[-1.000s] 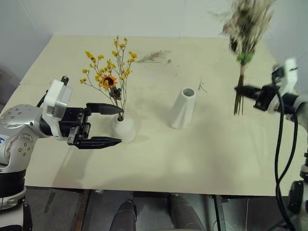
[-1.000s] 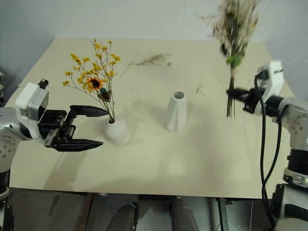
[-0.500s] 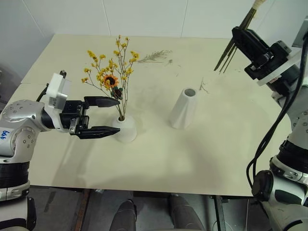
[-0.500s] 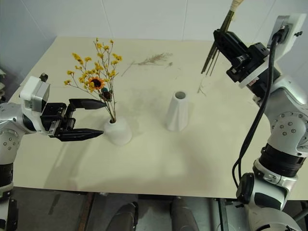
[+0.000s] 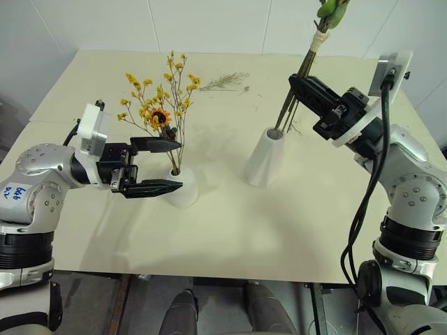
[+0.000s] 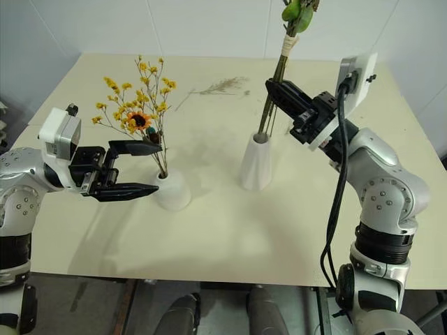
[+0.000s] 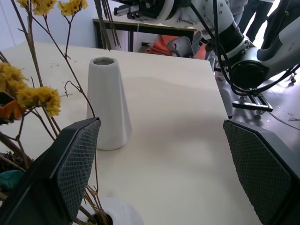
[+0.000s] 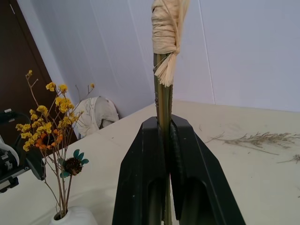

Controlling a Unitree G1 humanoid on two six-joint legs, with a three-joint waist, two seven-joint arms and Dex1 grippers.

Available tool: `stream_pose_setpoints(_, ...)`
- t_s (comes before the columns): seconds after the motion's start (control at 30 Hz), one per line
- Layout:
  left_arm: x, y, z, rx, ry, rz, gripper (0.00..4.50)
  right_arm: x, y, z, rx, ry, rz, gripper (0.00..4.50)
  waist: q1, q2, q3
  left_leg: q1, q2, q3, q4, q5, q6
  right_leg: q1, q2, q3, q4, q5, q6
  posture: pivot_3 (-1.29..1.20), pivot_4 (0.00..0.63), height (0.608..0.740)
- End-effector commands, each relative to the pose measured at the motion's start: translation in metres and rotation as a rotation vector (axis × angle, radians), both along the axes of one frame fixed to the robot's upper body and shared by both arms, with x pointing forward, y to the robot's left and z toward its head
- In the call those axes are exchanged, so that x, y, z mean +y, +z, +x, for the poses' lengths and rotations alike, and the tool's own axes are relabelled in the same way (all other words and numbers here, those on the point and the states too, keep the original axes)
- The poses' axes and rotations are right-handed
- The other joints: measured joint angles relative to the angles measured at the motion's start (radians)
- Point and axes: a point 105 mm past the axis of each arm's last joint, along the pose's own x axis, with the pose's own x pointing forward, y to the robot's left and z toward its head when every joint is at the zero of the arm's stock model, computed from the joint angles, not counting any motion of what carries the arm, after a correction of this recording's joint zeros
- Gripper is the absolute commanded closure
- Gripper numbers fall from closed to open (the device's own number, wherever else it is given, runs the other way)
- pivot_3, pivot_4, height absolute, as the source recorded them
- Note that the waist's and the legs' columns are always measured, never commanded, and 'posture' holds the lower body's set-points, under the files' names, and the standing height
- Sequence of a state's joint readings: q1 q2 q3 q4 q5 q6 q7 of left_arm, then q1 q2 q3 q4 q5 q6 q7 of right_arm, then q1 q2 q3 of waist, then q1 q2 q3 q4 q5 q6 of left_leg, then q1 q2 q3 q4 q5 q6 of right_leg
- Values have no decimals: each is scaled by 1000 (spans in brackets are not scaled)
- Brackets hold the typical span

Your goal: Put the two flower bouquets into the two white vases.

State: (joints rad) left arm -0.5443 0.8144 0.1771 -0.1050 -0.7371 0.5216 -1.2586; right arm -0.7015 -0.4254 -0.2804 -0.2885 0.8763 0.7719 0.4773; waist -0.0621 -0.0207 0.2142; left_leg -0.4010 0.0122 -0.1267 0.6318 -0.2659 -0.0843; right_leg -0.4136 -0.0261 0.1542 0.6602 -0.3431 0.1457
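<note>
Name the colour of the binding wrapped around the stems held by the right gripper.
Pale straw-beige binding, clearest in the right wrist view.

A few small blue handwritten marks sit on the white shell of the robot's left arm (image 5: 15, 193), at its lower shoulder part; they are too small to read. No other writing, label or number can be made out.

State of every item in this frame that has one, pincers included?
Yellow-blossom bouquet: upright in the squat white vase.
Taller white vase: upright, stem tips at its mouth.
Tied bouquet: held by its stems over that vase.
Left pincer: open beside the squat vase.
Right pincer: shut on the stems.
Loose sprig: lying flat.
</note>
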Motion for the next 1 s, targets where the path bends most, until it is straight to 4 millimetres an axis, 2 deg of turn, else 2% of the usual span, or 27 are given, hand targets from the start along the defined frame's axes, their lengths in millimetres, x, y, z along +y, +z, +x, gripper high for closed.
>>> stream_pose_setpoints(0.03, -2, 9, -1, -52, -2, -7, 0, 7, 10, -8, -74, 10, 7, 4495, 0, 0, 0, 0, 0, 0, 0, 0, 0, 0, 0, 0, 0, 0, 0, 0, 150, 740)
stream_pose_setpoints(0.2, -3, 9, 0, -60, 4, -18, 0, 14, 6, -3, -71, 21, 1, 4495, 0, 0, 0, 0, 0, 0, 0, 0, 0, 0, 0, 0, 0, 0, 0, 0, 150, 740)
stream_pose_setpoints(0.47, -3, 9, 0, -68, 15, -26, 0, 11, 0, 4, -61, 9, -5, 4495, 1, 0, 0, 0, 0, 0, 0, 0, 0, 0, 0, 0, 0, 0, 0, 0, 150, 740)
stream_pose_setpoints(1.0, -3, 9, 0, -73, 20, -32, 0, -9, 7, 0, -62, -6, 4, 4495, 0, 0, 0, 0, 0, 0, 0, 0, 0, 0, 0, 0, 0, 0, 0, 0, 150, 740)
